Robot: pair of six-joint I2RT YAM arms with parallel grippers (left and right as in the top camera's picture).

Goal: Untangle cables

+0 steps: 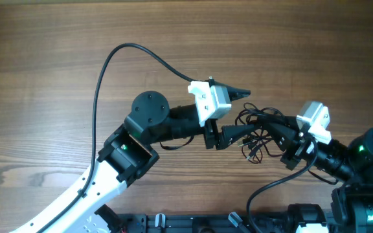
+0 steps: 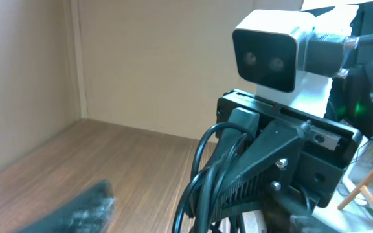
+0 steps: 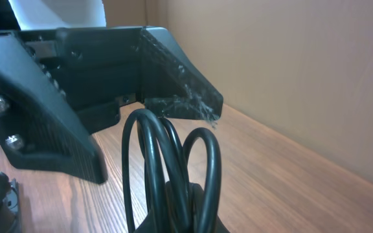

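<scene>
The cables hang as a small black tangle above the wooden table, right of centre. My right gripper reaches in from the right and is shut on several loops of them, which rise from its jaws in the right wrist view. My left gripper is open, one finger above the tangle and the other beside it. In the left wrist view the looped cables hang in front of the right gripper. A blurred left finger shows at the lower left.
The left arm's black cable arcs over the table's upper left. Both arm bases stand along the front edge. A plain beige wall stands behind the table in the wrist views.
</scene>
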